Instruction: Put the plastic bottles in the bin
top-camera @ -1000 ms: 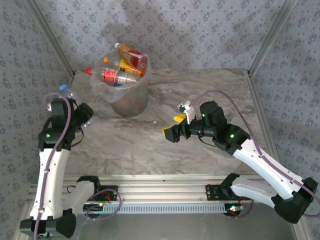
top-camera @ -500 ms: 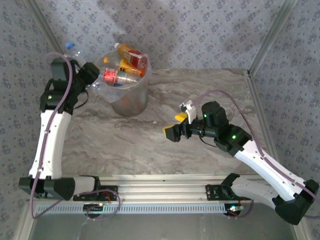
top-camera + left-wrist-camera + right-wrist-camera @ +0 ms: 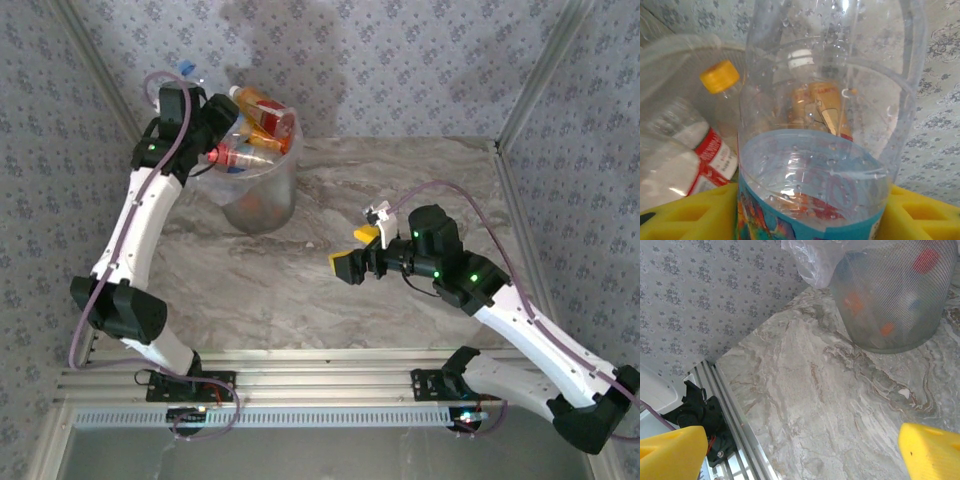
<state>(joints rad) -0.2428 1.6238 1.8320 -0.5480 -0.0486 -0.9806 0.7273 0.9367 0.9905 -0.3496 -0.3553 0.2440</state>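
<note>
Left gripper (image 3: 809, 220): my yellow fingers (image 3: 682, 212) are pinched in on both sides of a clear bottle (image 3: 830, 95), right at its blue label. So it's properly gripped, not just resting there.
Clear bottle: droplets all over the inside. From the top camera its blue cap (image 3: 186, 70) pokes out past my wrist toward the back wall.
Where that puts me: up at the far-left rim of the bin (image 3: 262, 200), well off the table (image 3: 300, 290). Can't honestly tell if the bottle's body is over the mouth or just beside it, because my own arm is in the way.
Just past the bottle: a yellow-capped bottle (image 3: 720, 76) and a red-label bottle (image 3: 697, 150) are lying in the bin, close on my left side.
Bin from above: stuffed with bottles. An orange bottle (image 3: 262, 105) at the back sticks up over the rim, and the clear bag liner is folded over the edge.
Right gripper (image 3: 356, 250): jaws spread wide with nothing between them, hanging over the middle of the table, well apart from the bin.
Right wrist view: bare marble-look tabletop under me. The bin is off at the top right, with red and orange blobs showing through its cloudy wall.
Around it all: flowery grey wallpaper (image 3: 400, 60) on the walls.
</note>
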